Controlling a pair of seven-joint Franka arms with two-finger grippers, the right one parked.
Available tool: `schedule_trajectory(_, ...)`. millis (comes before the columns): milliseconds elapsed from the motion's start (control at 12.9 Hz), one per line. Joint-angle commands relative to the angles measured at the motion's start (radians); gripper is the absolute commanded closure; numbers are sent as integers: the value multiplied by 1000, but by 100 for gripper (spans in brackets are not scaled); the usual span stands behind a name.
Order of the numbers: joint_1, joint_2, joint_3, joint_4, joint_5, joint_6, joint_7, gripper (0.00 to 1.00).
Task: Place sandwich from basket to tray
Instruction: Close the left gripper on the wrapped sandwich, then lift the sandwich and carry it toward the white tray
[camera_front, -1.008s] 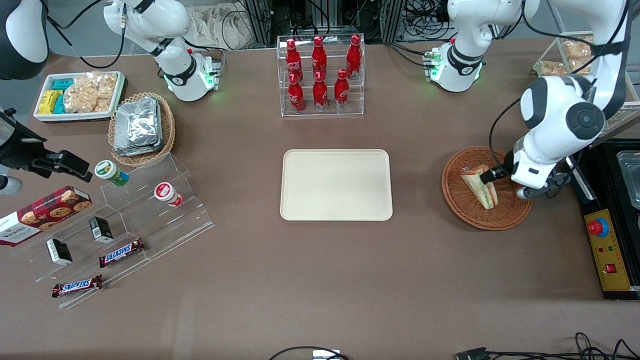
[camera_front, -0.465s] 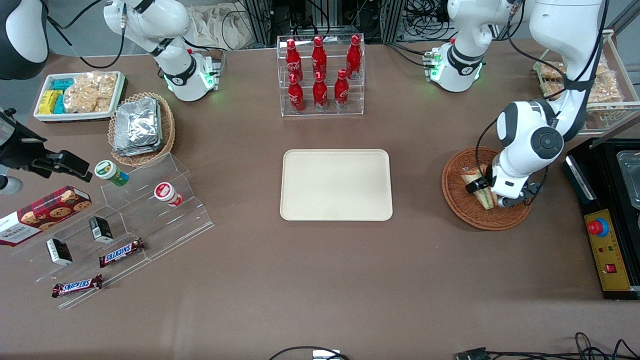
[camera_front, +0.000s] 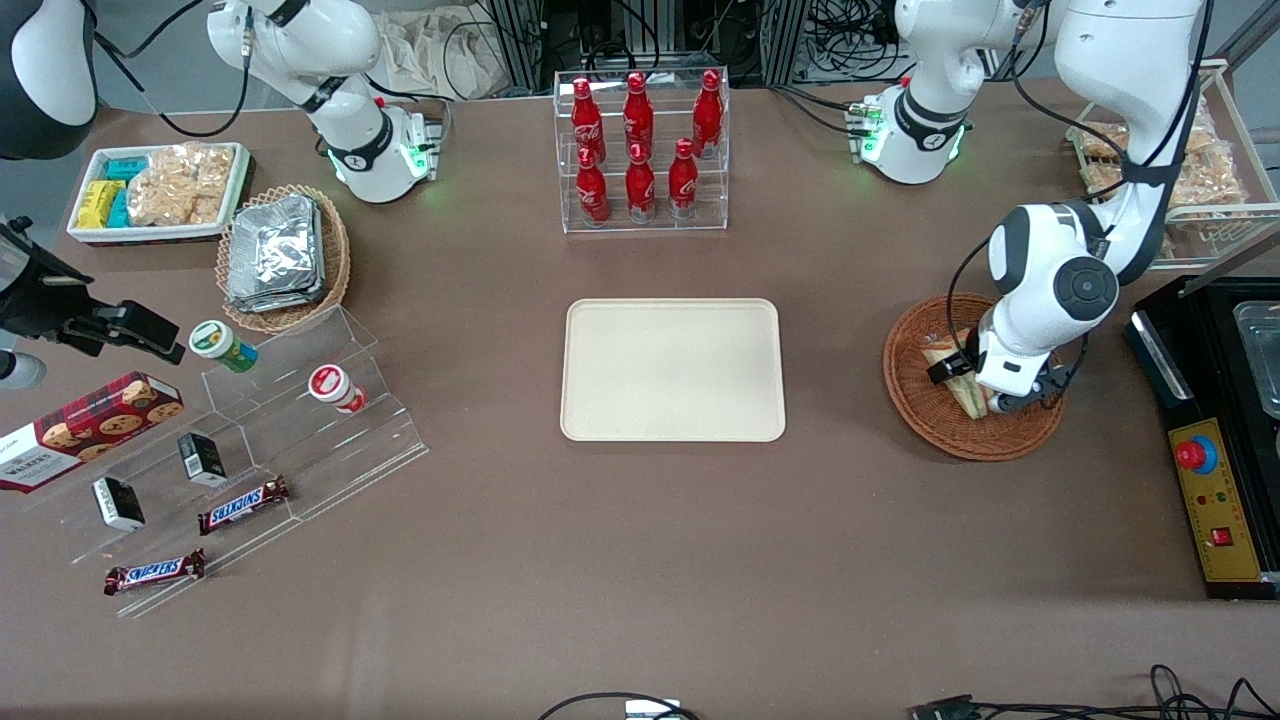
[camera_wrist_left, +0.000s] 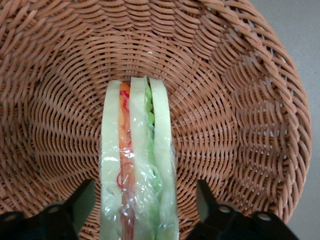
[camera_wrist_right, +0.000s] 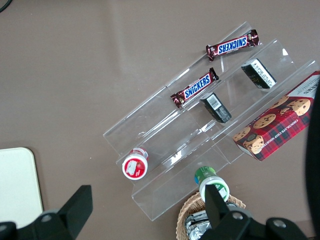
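One sandwich (camera_wrist_left: 137, 165) upright in basket (camera_wrist_left: 240, 100), gripper (camera_wrist_left: 141, 200) fingers (camera_wrist_left: 82, 200) spread wide either side, not touching.

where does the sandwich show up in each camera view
Front view: the sandwich lies in the basket, toward the working arm's end of the table, partly covered by the end effector.
Left wrist view: the sandwich stands on edge in the basket, between the open fingers.
Right wrist view: not in it.
Shared landmark: the basket's brown weave.

Front view looks steeply down over the whole brown surface (camera_front: 640, 560); left wrist view looks closely down into the round brown woven wicker basket (camera_wrist_left: 240, 100), shared with the front view (camera_front: 915, 385).
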Motion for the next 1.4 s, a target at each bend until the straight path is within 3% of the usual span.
schedule_trajectory(0, -9, -12, 0, -14, 15, 5, -21, 100)
schedule_trajectory(465, -9, -34, 0, -7, 15, -41, -15, 100)
schedule_trajectory(775, -9, -212, -3, 37, 31, -278, 17, 100)
schedule_trajectory(1008, -9, -317, -3, 203, 37, -554, 75, 100)
schedule_trajectory(1318, -11, -291, -19, 572, 22, -926, 184, 100)
